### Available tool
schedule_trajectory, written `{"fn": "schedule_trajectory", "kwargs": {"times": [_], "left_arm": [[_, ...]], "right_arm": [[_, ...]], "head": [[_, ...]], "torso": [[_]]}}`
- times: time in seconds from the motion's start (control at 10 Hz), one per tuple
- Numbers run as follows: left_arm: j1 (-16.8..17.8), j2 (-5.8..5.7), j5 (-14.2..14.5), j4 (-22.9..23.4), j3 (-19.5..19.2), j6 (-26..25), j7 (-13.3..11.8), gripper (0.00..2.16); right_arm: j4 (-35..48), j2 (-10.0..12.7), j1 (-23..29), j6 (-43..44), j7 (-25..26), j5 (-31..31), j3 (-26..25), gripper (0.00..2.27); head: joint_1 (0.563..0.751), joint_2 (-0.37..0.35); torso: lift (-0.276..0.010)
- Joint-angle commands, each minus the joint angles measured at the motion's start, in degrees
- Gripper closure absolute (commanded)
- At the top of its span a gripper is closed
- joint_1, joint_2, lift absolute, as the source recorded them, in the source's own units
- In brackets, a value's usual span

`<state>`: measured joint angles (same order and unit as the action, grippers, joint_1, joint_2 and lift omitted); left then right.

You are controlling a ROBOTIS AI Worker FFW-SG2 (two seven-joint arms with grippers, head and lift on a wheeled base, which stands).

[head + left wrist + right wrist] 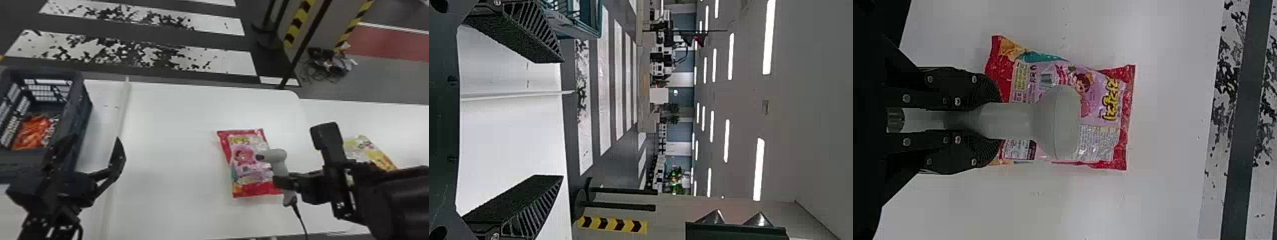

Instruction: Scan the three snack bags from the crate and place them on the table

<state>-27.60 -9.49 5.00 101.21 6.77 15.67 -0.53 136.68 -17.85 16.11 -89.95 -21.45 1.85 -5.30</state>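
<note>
My right gripper (281, 182) is closed around the handle of a grey scanner (278, 159), held over the pink and red snack bag (247, 159) lying on the table. From the right wrist, the gripper (990, 121) grips the scanner (1058, 122), whose head covers part of the bag (1098, 100). A yellow snack bag (367, 150) lies farther right, partly behind the right arm. An orange-red snack bag (33, 132) is inside the dark crate (75, 105). My left gripper (92, 153) stands open beside the crate's near right side; its spread fingers also show in the left wrist view (514, 135).
The white table (172, 127) has a raised strip (123, 108) between the crate and the pink bag. The scanner's cable (300, 217) runs off the near edge. Beyond the far edge stand a black pole (303, 48) and a striped pillar.
</note>
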Motion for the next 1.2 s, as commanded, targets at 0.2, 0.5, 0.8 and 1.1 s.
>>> {"fn": "schedule_trajectory", "kwargs": {"times": [0.2, 0.5, 0.8, 1.1], "left_arm": [[-0.2, -0.09, 0.0, -0.1, 0.0, 0.4, 0.0, 0.04], [-0.2, 0.0, 0.0, -0.3, 0.0, 0.5, 0.0, 0.04], [-0.2, 0.0, 0.0, -0.6, 0.0, 0.7, 0.0, 0.04], [-0.2, 0.09, 0.1, -0.6, 0.0, 0.7, 0.0, 0.04]], "right_arm": [[-0.3, 0.1, -0.7, -0.1, 0.2, -3.8, 7.2, 2.25], [-2.9, 0.0, -0.9, -0.1, 0.3, -5.3, 9.9, 2.25], [-4.6, 0.0, -1.5, -0.1, 0.3, -5.9, 10.7, 2.25], [-2.6, 0.0, -1.5, -0.1, 0.3, -5.7, 9.3, 2.25]], "head": [[0.695, -0.113], [0.695, -0.088], [0.695, -0.085], [0.695, -0.085]], "torso": [[-0.062], [-0.062], [-0.062], [-0.062]]}}
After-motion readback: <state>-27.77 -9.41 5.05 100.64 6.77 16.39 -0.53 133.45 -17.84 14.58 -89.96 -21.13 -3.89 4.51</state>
